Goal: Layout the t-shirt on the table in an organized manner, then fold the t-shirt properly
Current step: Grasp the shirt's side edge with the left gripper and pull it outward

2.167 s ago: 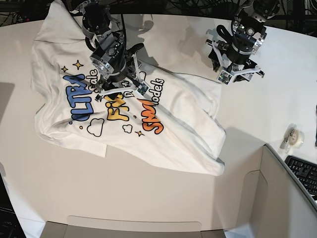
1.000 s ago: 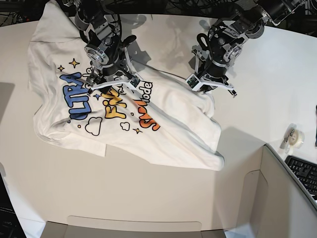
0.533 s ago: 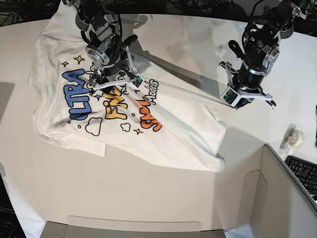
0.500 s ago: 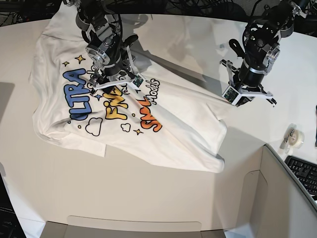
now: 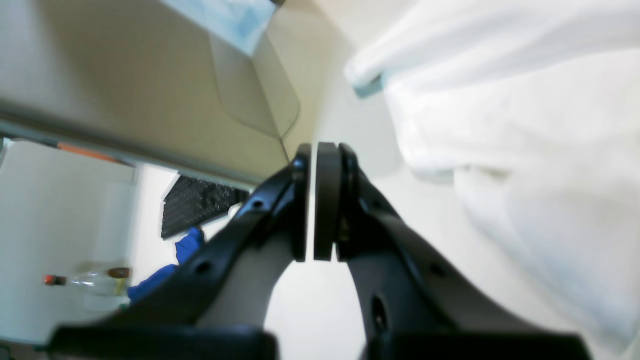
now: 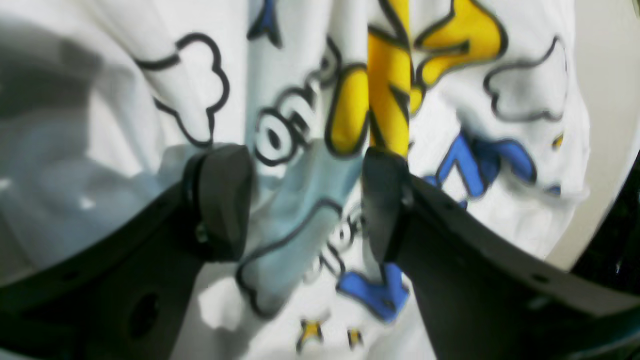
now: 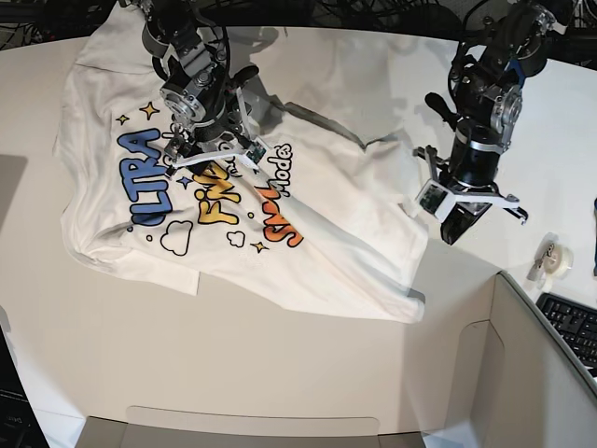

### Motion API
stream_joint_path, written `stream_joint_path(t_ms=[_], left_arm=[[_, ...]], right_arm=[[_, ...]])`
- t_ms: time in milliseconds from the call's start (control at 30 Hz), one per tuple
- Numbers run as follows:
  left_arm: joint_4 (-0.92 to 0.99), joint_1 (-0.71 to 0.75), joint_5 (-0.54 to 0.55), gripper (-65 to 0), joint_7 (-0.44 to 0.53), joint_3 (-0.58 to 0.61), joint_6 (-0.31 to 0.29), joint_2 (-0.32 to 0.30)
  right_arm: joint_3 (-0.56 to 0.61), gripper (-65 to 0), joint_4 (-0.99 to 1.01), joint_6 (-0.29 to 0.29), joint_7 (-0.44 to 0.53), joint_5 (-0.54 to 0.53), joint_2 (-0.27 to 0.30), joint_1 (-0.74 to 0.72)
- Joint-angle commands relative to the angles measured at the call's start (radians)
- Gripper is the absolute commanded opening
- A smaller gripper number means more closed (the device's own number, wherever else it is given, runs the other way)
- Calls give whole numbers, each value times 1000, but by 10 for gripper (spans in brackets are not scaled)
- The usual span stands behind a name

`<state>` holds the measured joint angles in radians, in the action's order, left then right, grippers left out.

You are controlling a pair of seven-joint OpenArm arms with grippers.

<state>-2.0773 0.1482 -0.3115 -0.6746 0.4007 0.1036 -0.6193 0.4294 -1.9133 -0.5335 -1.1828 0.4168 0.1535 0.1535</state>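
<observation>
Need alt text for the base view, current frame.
A large white cotton t-shirt printed with blue, yellow and orange cartoon letters lies rumpled on a smooth white table. The right gripper sits over the print with fingers apart; the left gripper, shut, is at the shirt's other edge.

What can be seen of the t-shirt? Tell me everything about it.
The t-shirt is white, soft-looking cloth, printed with blue, yellow and orange cartoon letters, clouds and stars. It lies print up on the white table, spread but rumpled, with ridges running across its plain half and one sleeve folded at the near edge. The right gripper stands open over the print, its fingers straddling a raised pleat. The left gripper is shut beside the shirt's edge; no cloth shows between its pads.
</observation>
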Motion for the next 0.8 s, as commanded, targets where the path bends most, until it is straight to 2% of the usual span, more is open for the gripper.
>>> stream_joint_path(t_ms=[0, 100, 200, 333, 400, 500, 633, 767], left_arm=[[-15, -22, -35, -646, 23, 8, 20, -1], [-12, -32, -50, -639, 5, 37, 20, 9], [-9, -32, -45, -595, -60, 51, 20, 11], [2, -20, -13, -502, -87, 50, 20, 6], [4, 6, 107, -431, -133, 17, 20, 5], [8, 24, 367, -352, -170, -88, 20, -6], [33, 44, 714, -337, -178, -247, 18, -43], [40, 44, 966, -337, -196, -375, 18, -43]], right_arm=[[-7, -295, -58, -12, -6, 11, 5, -4], [-8, -294, -119, -9, -1, 11, 1, -19], [-14, -294, -128, -9, 36, 12, -5, -32], [-80, -294, -145, -7, 79, 12, -82, -35], [-126, -294, -144, -7, 97, 12, -91, -47], [-200, -294, -133, -7, 96, 12, -84, -59], [-361, -293, -111, -14, 96, 12, -84, -61], [-467, -294, -99, -14, 96, 12, -68, -73]])
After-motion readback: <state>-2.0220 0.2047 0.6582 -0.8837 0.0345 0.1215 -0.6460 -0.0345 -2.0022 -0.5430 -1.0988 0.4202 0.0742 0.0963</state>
